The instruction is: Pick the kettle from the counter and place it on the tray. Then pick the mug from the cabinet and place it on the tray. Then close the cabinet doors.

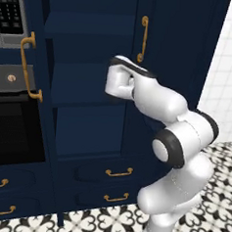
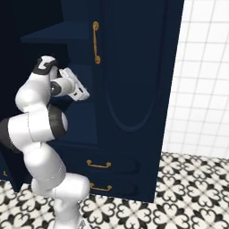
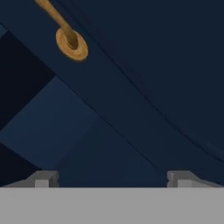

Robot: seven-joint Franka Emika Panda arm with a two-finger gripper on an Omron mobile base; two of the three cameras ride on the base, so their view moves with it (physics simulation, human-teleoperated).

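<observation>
The hand (image 3: 112, 177) has its two fingers wide apart and holds nothing. It sits close to the right cabinet door (image 2: 134, 67), just under its brass handle (image 2: 95, 42). The left door (image 1: 44, 83) stands open; pushing wrongly could bump or miss it.

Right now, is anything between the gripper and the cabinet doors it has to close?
Nothing visible. The open gripper faces the right door just below its brass handle, with bare door panel ahead. The left door stands open beside the oven.
</observation>
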